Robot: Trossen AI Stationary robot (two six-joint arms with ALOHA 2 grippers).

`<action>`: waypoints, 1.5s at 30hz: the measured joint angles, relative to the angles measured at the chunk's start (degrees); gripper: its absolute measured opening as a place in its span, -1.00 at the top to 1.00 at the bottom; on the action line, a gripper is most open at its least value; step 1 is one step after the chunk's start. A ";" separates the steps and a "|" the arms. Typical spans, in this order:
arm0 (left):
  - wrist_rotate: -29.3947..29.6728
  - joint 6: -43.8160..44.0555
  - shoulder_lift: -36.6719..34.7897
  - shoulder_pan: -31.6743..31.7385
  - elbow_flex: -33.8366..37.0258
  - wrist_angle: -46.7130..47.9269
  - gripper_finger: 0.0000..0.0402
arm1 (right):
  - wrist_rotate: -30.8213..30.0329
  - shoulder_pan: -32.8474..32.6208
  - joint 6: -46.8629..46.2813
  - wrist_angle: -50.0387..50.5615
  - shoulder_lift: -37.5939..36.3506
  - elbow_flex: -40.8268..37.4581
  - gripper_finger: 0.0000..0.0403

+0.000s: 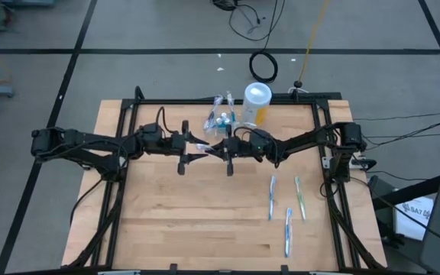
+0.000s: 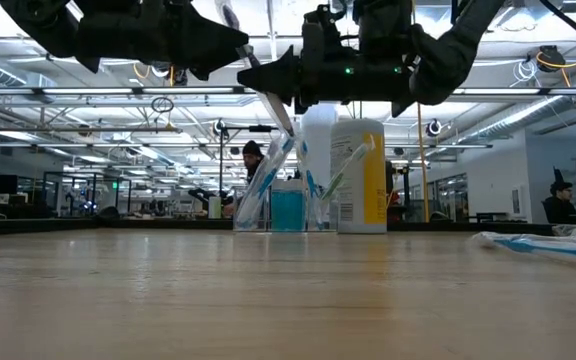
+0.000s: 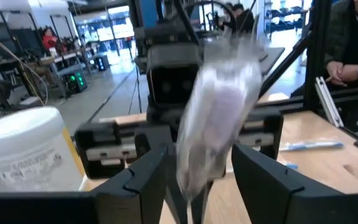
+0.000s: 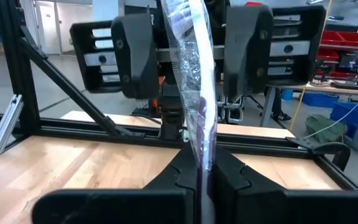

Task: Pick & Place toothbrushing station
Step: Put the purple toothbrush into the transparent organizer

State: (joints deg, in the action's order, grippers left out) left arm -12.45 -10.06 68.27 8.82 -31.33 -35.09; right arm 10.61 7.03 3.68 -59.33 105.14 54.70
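Both arms meet above the middle of the table [image 1: 166,221], well clear of its surface. The right claw [image 4: 205,177] is clamped tight on the lower end of a wrapped toothbrush [image 4: 191,68], which stands up between its fingers in crinkled clear wrap. The left claw [image 3: 197,180] faces it with its fingers spread wide on either side of the same toothbrush (the wrap looks blurred in the left wrist view), and I cannot tell whether they touch it.

Toward the table's far edge, just behind the claws, stands the clear cup [image 2: 288,208] with several toothbrushes leaning in it and something teal inside. The yellow canister [image 1: 255,103] with its white lid stands just beside the cup.

Three more toothbrushes [image 1: 272,197] lie flat on the right half of the table, near each other but apart.

People [image 3: 353,43] show in the room beyond the table.
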 joint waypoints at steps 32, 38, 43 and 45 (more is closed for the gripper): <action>11.14 8.56 -0.57 0.39 0.00 2.51 0.93 | -2.55 1.31 4.71 21.00 -8.08 -0.06 0.42; 15.72 9.21 -2.38 1.96 -3.68 11.05 0.93 | -9.47 1.11 5.80 42.46 -16.77 -0.07 0.34; 25.47 8.38 -2.69 3.86 -14.19 29.09 0.95 | -9.11 1.13 3.23 50.12 -20.38 -0.09 0.36; 29.69 10.01 -1.34 4.71 -17.35 33.58 0.97 | -9.07 1.11 2.61 50.80 -20.70 -0.09 0.37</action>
State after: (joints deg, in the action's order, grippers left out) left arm 17.25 -0.05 66.93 13.53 -48.68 -1.50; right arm 1.54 8.14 6.30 -8.53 84.44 54.61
